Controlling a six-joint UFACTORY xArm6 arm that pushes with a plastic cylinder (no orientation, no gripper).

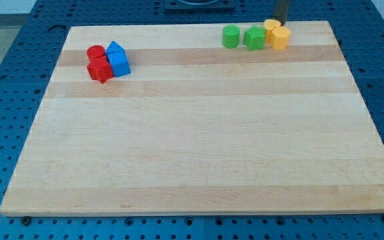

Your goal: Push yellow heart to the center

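Two yellow blocks touch each other near the board's top right. The front one (281, 37) is larger in view, and the other (271, 26) sits just behind it to the left. The rear one is the heart. My tip (278, 22) comes down from the view's top edge and stands right behind the two yellow blocks, at or touching the rear one. The wooden board (199, 147) lies flat and fills most of the view.
A green star-like block (254, 37) touches the yellow blocks on their left, with a green cylinder (231, 36) further left. At the top left, a red cylinder (96, 53), a red star-like block (100, 69) and two blue blocks (115, 49) (119, 63) form a cluster.
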